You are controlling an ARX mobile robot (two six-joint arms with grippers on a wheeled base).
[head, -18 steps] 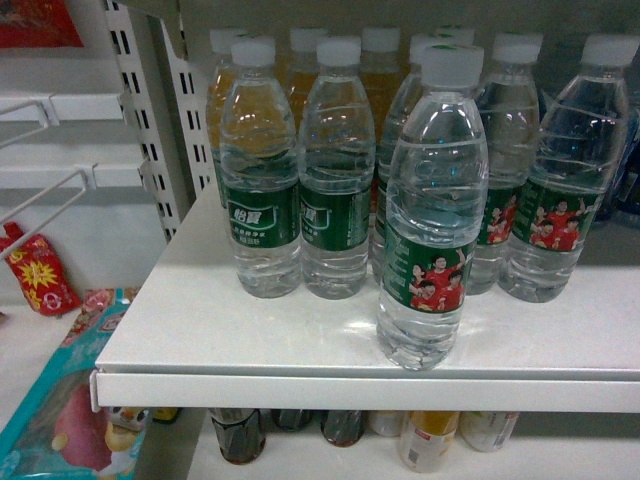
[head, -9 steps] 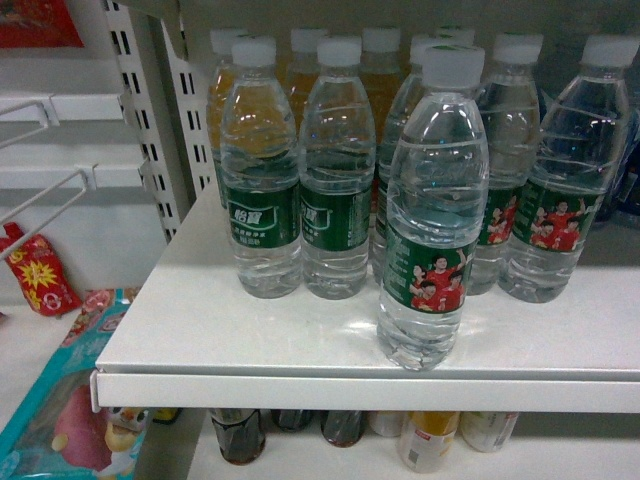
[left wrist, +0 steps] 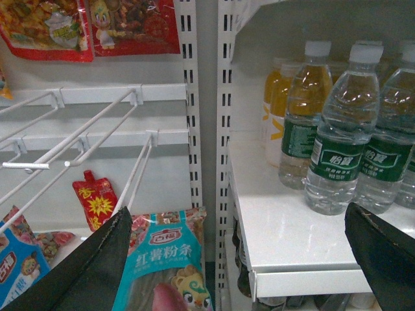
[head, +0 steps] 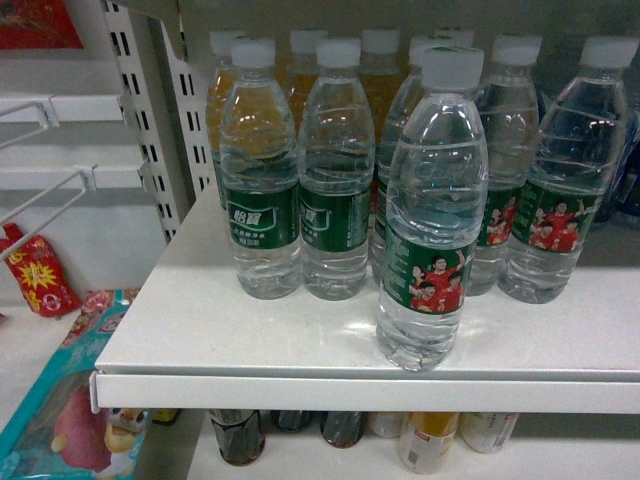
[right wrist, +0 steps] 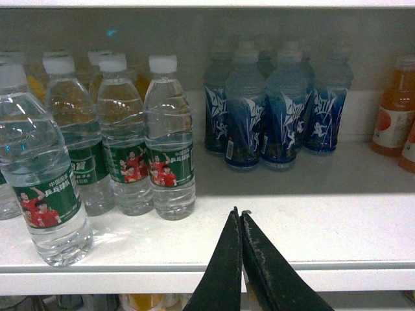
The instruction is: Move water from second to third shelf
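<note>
I see a white metal shelf (head: 250, 340) across the lower frame, slotted white uprights (head: 135, 110) at upper left, wire hooks (left wrist: 91, 139) beside them, glare on the shelf.

The water (head: 432, 215) sits in clear, ribbed, glossy plastic under a matt white cap; its label shines. The shelf (head: 250, 335) beneath is smooth white painted metal, faintly reflective. Both tools look matt black.
</note>
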